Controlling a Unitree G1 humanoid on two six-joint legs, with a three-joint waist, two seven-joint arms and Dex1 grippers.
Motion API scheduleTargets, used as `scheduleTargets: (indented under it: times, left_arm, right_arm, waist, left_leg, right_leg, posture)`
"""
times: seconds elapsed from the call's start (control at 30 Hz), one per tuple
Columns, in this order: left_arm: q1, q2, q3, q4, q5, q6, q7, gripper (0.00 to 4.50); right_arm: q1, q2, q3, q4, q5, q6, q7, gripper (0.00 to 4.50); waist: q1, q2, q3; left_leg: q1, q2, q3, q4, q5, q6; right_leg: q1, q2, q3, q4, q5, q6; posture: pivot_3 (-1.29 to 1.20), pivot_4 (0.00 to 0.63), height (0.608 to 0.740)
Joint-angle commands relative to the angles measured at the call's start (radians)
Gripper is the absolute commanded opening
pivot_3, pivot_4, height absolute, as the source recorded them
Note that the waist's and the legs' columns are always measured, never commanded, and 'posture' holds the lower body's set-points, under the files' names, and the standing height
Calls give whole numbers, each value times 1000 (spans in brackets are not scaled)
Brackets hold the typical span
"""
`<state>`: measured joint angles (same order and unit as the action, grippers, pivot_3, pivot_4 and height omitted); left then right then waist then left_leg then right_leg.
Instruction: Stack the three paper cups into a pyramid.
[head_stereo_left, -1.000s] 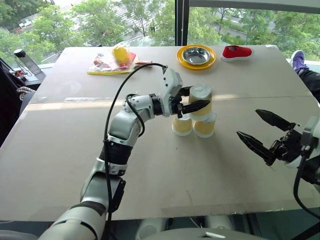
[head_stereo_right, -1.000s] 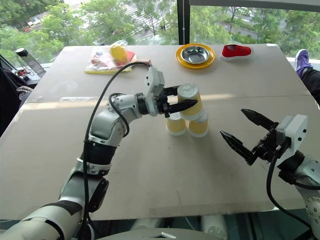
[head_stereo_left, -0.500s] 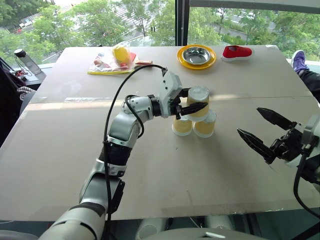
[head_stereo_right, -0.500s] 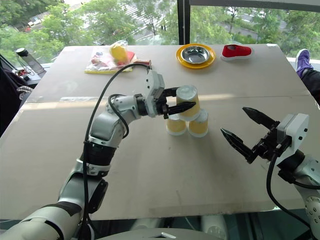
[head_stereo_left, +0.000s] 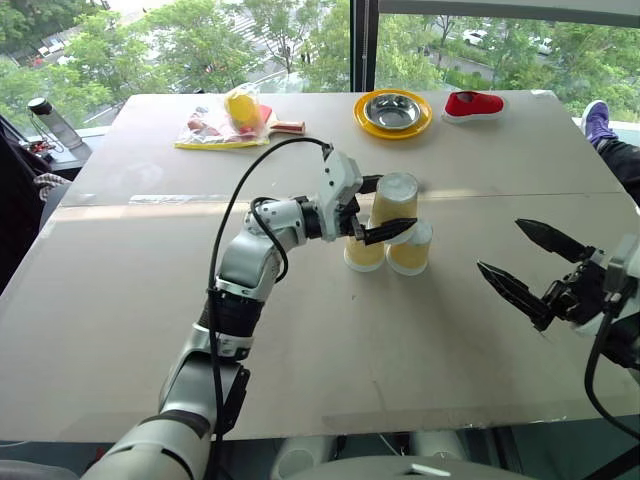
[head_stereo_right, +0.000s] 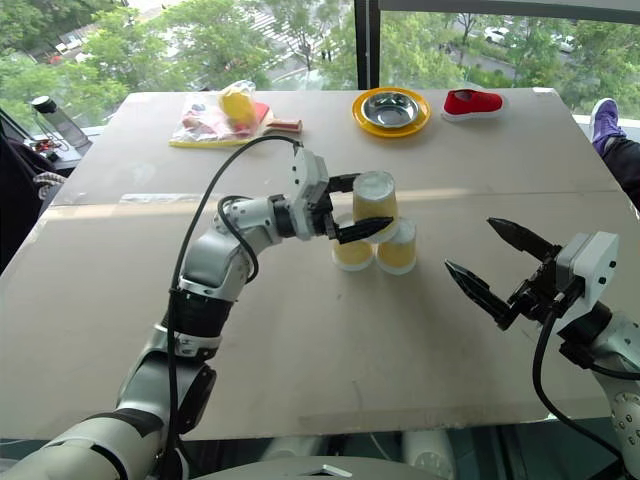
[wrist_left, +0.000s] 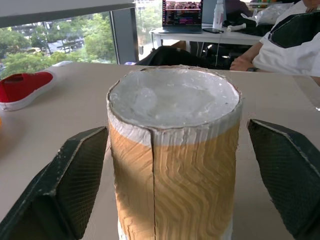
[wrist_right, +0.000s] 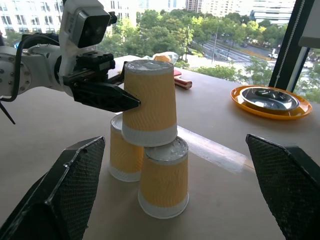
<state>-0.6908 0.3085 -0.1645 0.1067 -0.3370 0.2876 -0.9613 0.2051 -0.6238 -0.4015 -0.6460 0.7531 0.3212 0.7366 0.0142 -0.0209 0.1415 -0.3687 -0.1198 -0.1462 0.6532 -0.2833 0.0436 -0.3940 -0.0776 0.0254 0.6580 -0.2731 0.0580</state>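
Near the table's middle stand the three paper cups (ribbed yellow-tan, white bases up), one atop two. Left gripper brackets the top cup, jaws apart; right gripper gapes wide.

Pale table before tall windows with green trees outside, yellow plate holding a steel bowl at the far edge, red shoe just beside it, clear bag of colourful items far left, dark bottle beyond the table's left corner
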Motion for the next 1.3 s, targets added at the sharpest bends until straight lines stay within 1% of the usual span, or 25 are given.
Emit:
scheduleTargets:
  times: [0.03,0.27,0.47,0.67,0.77,0.93,1.07,1.13,1.23,1.3]
  left_arm:
    - [-1,-4,29,-18,-13,-28,2,4374]
    - [30,0,64,-97,-93,5,-30,4374]
    - [74,18,91,-170,-138,34,-27,4374]
    - [128,71,123,-225,-122,51,20,4374]
    - [155,82,137,-222,-82,7,70,4374]
    - [191,82,170,-289,-121,18,102,4374]
    - [307,140,206,-461,-212,100,85,4374]
    - [413,178,234,-538,-246,150,104,4374]
    - [536,222,250,-602,-244,166,116,4374]
    - [670,233,287,-655,-248,195,159,4374]
  right_arm:
    - [4,0,-29,-8,7,-31,16,4500]
    - [25,1,-27,9,-3,-55,42,4500]
    - [32,-5,-34,34,-7,-72,66,4500]
    - [31,-6,-29,62,-20,-87,87,4500]
    - [22,-5,-18,77,-21,-88,97,4500]
    - [6,-4,0,95,-28,-85,113,4500]
    - [11,-4,8,115,-34,-85,139,4500]
    - [19,5,15,137,-48,-96,151,4500]
    - [29,15,22,180,-71,-120,170,4500]
    - [51,27,27,260,-119,-172,194,4500]
  waist:
    - [0,0,0]
    - [0,0,0]
    - [0,0,0]
    - [0,0,0]
    - [0,0,0]
    - [2,0,0]
    - [-5,0,0]
    - [-6,0,0]
    - [1,1,0]
    - [1,0,-1]
  left_leg:
    - [0,0,0,0,0,0]
    - [0,0,0,0,0,0]
    - [0,0,0,0,0,0]
    - [0,0,0,0,0,0]
    - [1,0,0,0,0,0]
    - [1,0,0,1,0,0]
    - [1,0,0,0,0,0]
    - [1,0,0,-1,0,0]
    - [3,0,0,-2,0,0]
    - [4,0,0,-1,0,0]
  right_leg:
    - [0,0,0,0,0,0]
    - [0,0,0,0,0,0]
    - [0,0,0,0,0,0]
    - [0,0,0,1,0,0]
    - [0,0,1,1,0,0]
    - [1,0,0,1,0,0]
    - [1,0,1,0,0,0]
    - [0,0,2,0,0,0]
    - [1,0,3,0,0,0]
    - [1,0,2,1,0,0]
  posture:
    - [0,150,740]
    - [0,150,740]
    - [0,150,740]
    - [0,150,740]
    - [0,150,740]
    - [0,150,740]
    - [0,150,740]
    - [0,150,740]
    - [0,150,740]
    - [0,150,740]
